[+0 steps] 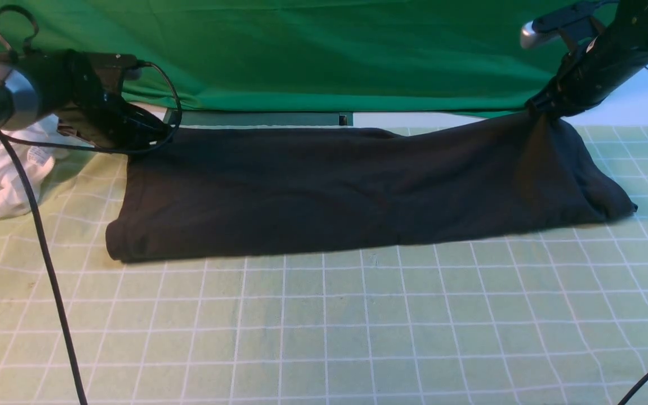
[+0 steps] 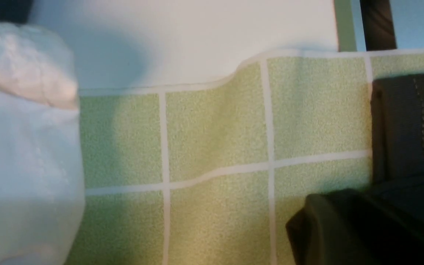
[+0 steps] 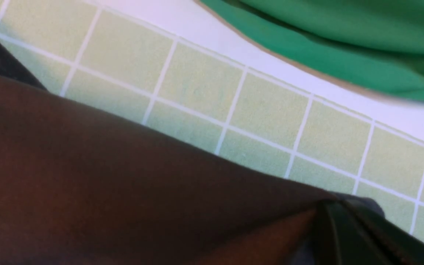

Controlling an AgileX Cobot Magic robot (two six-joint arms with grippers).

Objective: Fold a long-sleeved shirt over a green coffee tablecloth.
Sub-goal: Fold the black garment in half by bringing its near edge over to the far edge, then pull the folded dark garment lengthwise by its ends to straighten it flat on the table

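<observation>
The shirt (image 1: 324,191) is lying folded into a long band across the tablecloth (image 1: 324,326), its long axis running from 9 o'clock to 3 o'clock. The right gripper (image 1: 543,109), at 2 o'clock, is pinching the band's far right corner, holding it up in a tent. The left gripper (image 1: 147,135), at 10 o'clock, is sitting at the far left corner; whether its jaws are gripping cannot be told. Each arm is nearest its own end.

A crumpled white garment (image 1: 6,174) lay at nine o'clock; a plain deep-green backdrop (image 1: 329,50) hung across twelve o'clock.
</observation>
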